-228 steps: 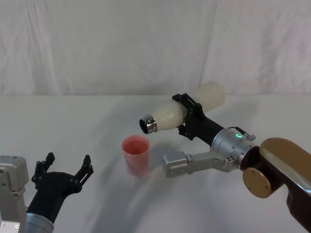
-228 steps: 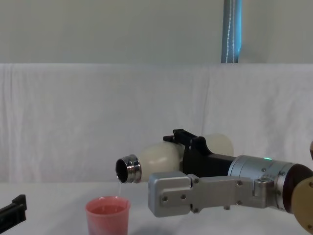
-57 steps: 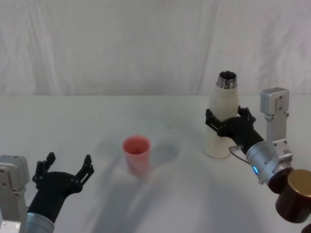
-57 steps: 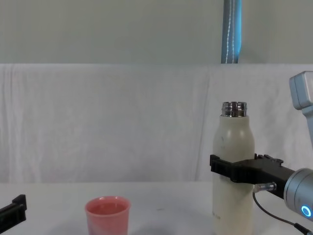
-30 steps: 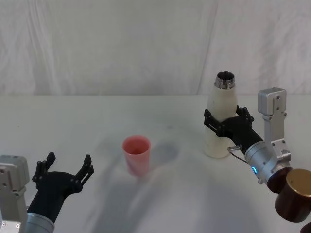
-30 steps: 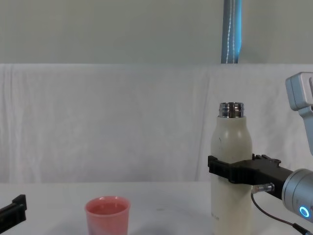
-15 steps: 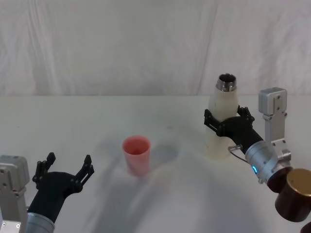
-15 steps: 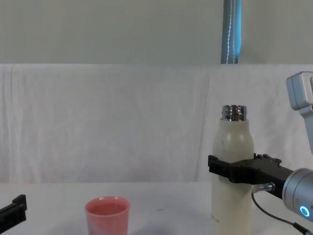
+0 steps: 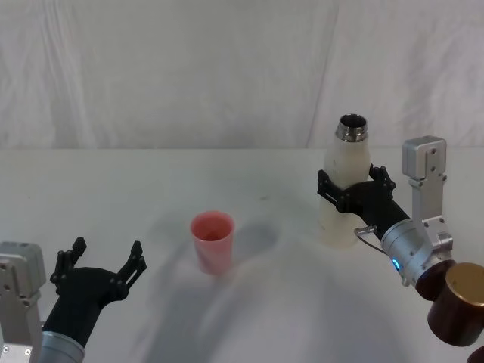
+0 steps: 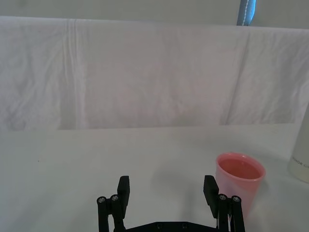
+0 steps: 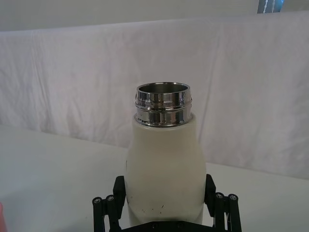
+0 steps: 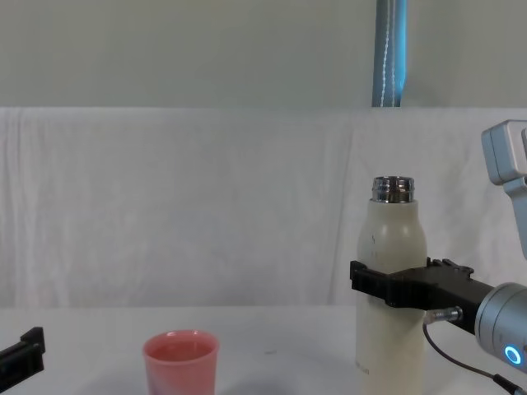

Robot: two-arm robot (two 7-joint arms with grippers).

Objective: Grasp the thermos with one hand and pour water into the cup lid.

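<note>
**Thermos upright between the open fingers: a careless retreat could tip it**

Head view: the right gripper point(image 9: 354, 193) is open around the middle of the thermos point(image 9: 344, 181), which stands upright on the table point(image 9: 151, 181) well to the right of the cup lid point(image 9: 212, 240). The left gripper point(image 9: 98, 276) sits near the robot with its fingers spread, holding nothing. If the right arm pulls sideways before its fingers are clear, the tall bottle could topple and roll toward the cup.

Left wrist view: the cup lid point(image 10: 239, 183) stands upright just beyond the spread fingers; any forward drift of that arm could knock it over and spill whatever it holds.

Right wrist view: the fingers point(image 11: 218, 208) stand open at both flanks of the thermos point(image 11: 163, 179), whose silver neck is uncapped, so a tip means a spill.

Chest view: the base of the thermos point(image 12: 390, 288) is cut off by the frame, so whether it rests fully on the table is uncertain; releasing early would drop it.
</note>
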